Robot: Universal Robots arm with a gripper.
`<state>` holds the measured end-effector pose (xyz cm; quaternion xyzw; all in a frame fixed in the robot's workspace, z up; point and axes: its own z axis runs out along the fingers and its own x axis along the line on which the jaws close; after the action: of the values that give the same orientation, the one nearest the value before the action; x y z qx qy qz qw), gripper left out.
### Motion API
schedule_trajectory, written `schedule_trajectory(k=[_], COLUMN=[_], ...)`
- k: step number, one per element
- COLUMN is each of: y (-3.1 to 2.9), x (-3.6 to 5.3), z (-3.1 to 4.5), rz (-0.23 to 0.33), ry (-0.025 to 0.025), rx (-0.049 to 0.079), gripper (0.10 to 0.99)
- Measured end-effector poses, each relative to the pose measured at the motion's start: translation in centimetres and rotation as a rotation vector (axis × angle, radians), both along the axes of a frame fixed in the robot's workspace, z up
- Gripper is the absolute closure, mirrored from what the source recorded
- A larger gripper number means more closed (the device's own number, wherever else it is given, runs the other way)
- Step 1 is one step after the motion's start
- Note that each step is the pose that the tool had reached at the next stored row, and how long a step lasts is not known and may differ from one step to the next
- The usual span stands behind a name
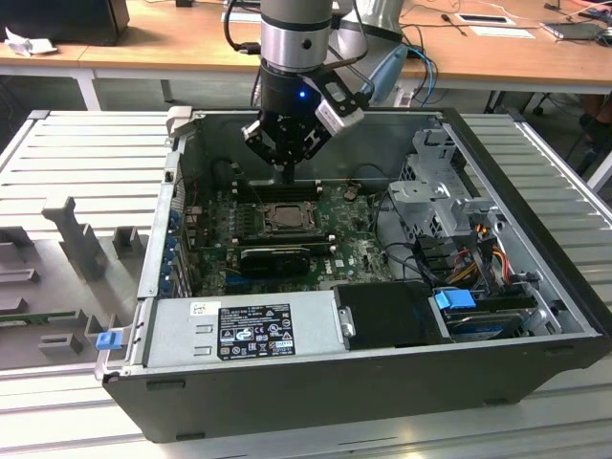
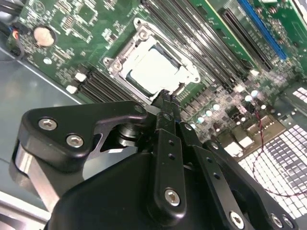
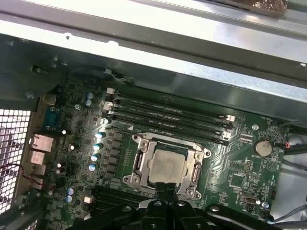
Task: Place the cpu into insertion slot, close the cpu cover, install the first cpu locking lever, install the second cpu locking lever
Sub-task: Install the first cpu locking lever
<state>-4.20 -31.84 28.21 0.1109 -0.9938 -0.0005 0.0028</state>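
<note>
The cpu (image 3: 167, 166) (image 2: 154, 72) (image 1: 285, 218), a dull silver square, lies flat in the insertion slot (image 3: 135, 165) on the green board. Around it, the cpu cover (image 3: 194, 155) (image 2: 120, 64) is a silver frame that looks folded down over the chip's edges. My gripper (image 3: 165, 190) (image 2: 166, 98) (image 1: 287, 173) hangs just above the board at one edge of the socket. Its black fingers are shut together, and I see nothing between them. The locking levers cannot be made out clearly.
Black memory slots (image 3: 168, 117) run beside the socket, with a coin cell (image 3: 263, 147) nearby. In the exterior view a black graphics card (image 1: 274, 256), the power supply (image 1: 239, 330) and a drive cage (image 1: 435, 182) crowd the case, whose walls (image 1: 158, 239) surround the board.
</note>
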Motion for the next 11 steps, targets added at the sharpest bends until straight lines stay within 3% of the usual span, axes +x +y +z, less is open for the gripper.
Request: schedule_trajectory(k=[5, 11], y=[0.00, 0.00], x=[-1.53, -3.18], z=[-0.06, -0.15], rz=[0.001, 0.004], ry=[-0.0040, -0.0051], rx=[0.000, 0.000], gripper=[0.980, 0.980])
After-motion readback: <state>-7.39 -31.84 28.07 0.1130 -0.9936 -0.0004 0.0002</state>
